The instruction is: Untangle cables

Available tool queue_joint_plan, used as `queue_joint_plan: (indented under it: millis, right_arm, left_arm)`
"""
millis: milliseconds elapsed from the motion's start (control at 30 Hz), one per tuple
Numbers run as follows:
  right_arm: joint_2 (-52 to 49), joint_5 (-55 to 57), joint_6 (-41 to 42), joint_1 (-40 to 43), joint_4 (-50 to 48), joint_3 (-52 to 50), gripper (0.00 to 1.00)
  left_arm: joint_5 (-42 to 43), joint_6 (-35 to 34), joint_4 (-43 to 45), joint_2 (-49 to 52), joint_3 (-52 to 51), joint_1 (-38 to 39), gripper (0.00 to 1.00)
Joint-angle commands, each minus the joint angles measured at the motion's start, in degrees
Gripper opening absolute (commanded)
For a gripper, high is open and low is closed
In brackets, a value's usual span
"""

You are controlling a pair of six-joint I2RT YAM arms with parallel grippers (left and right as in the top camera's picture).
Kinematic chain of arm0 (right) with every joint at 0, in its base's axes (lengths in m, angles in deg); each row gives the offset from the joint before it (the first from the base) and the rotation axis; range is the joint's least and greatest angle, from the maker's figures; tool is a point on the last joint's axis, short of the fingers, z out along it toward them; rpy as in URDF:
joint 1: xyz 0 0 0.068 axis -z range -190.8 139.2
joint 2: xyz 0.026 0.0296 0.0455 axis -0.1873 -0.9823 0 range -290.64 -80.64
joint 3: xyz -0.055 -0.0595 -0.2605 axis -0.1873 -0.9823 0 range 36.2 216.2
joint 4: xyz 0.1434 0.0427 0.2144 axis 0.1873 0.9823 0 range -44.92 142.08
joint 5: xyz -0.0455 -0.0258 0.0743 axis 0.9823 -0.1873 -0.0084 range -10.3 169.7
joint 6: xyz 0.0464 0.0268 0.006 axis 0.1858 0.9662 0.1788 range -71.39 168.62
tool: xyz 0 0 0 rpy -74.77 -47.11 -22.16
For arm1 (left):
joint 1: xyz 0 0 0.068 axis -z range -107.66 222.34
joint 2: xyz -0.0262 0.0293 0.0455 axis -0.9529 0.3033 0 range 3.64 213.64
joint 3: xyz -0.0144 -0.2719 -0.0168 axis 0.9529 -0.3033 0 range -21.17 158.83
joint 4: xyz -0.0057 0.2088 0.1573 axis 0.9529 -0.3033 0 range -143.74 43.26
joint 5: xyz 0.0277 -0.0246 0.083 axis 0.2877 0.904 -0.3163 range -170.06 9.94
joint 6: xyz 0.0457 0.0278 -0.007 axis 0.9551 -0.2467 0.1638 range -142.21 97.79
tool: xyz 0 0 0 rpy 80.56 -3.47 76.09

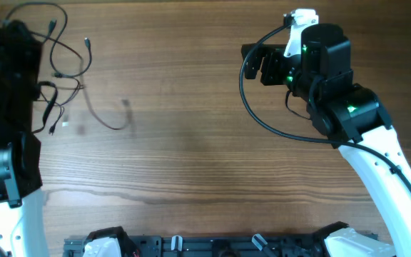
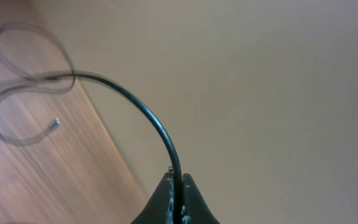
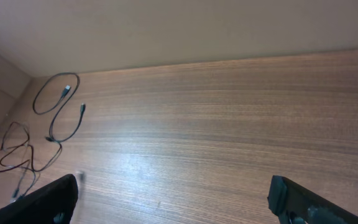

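The cables lie as loose black loops and strands at the table's far left; one strand trails toward the middle. My left gripper is shut on one black cable, which arcs up and left from the jaws to blurred loops over the wood. In the overhead view the left arm covers its own fingers. My right gripper is wide open and empty above bare wood, far right of the cables. It also shows in the overhead view.
The wooden table ends at a beige wall along its far side. The table's edge runs close past the left gripper. A dark rack lies along the near edge.
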Motion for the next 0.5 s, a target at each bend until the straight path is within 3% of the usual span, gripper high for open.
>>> queue_joint_plan:
  millis: [0,67,233,367,467]
  right_arm:
    - [-0.1,1.2,0.7,-0.2,-0.2,0.2,1.00]
    - [-0.1,1.2,0.7,-0.2,-0.2,0.2,1.00]
    - [-0.1,1.2,1.5,-0.2,-0.7,0.2,1.00]
    - [-0.1,1.2,1.9,-0.2,-1.1,0.2,1.00]
    - [-0.1,1.2,1.9,-0.2,-0.9,0.2,1.00]
  left_arm:
    - [-1.5,-29.4,-3.3,0.4,0.7,-2.2,0.04]
    - [-0.9,-36.3,-3.8,0.7,0.7,-2.2,0.04]
    - [5.9,-37.5,0.7,1.9,0.7,-1.6,0.04]
    - [5.8,-32.2,9.5,2.4,0.7,0.2,0.04]
    - [5.4,-22.1,15.0,2.4,0.7,0.5,0.04]
